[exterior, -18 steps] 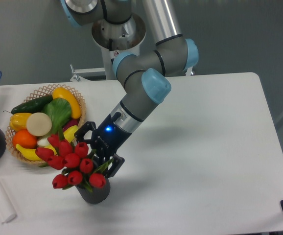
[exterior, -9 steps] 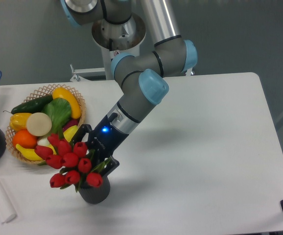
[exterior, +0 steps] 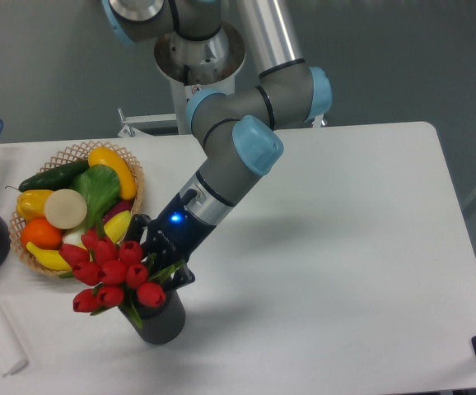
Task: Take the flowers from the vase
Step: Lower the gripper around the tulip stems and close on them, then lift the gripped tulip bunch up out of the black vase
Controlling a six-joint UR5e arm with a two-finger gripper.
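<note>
Flowers [exterior: 110, 274], glossy red closed buds, pinched by the black claw [exterior: 157, 262] over the dark cylindrical vase [exterior: 161, 319].

Since 1 s ago the gripper [exterior: 157, 253] has slid down-left w/ the arm, and the flowers [exterior: 113, 272] have tipped further left, approx. over the basket [exterior: 131, 177] edge, buds now hanging upper-left of the vase [exterior: 162, 318] rim.
</note>
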